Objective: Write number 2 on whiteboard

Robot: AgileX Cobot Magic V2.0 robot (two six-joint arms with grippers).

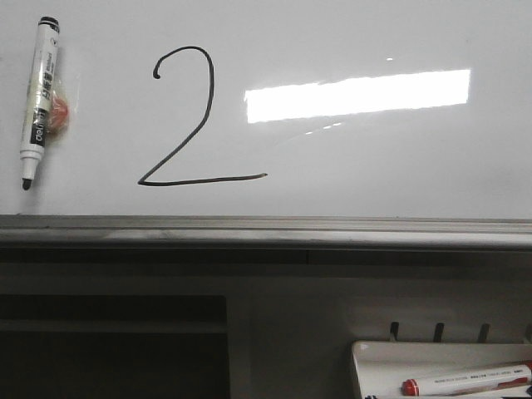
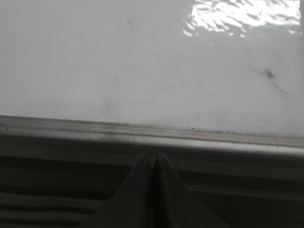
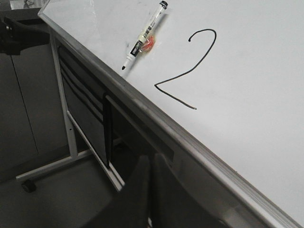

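red-capped marker (image 1: 465, 382) cut off by frame edge, label unreadable

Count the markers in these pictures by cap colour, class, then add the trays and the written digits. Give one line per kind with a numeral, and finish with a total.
Black-capped markers: 1, the black marker lying on the whiteboard
Red-capped markers: 1, the red marker
Trays: 1, the small white tray
Written digits: 1, the number 2
Total: 4

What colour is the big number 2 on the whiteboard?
Black. The number 2 is a thin black line on the whiteboard, clearest in the front view.
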